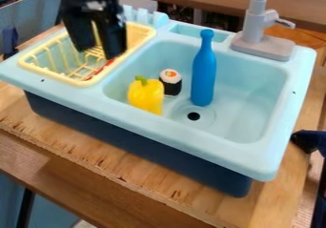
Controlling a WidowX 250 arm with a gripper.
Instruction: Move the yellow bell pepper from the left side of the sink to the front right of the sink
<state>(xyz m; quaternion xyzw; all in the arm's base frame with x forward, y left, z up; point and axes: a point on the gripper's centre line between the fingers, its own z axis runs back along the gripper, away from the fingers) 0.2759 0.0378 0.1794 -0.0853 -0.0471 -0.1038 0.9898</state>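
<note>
Brown wood is running across the foreground: that's the bench [70, 184], and it's carrying a paler plywood sheet [92, 153]. On top, a light-blue toy sink [191, 139] with a dark-blue underside is taking centre stage. Over on the left, a yellow dish rack [86, 83] is sitting in the sink's top. And right above it, the black pincer [98, 53] is hanging fingers-down, its two fingers standing apart, yellow wires showing between them! At the back right, a grey faucet [255, 26] is rising from the rim. Inside the basin, a blue bottle [204, 74] is standing upright just behind the drain hole [193, 116]. A yellow pepper [146, 97], green stem up, is resting near the basin's left front, with a black-and-white sushi roll [170, 82] sitting just beside it, towards the bottle. Finally, something slim and red [100, 69] is lying in the rack, below the pincer; the blur is hiding what it is.
</note>
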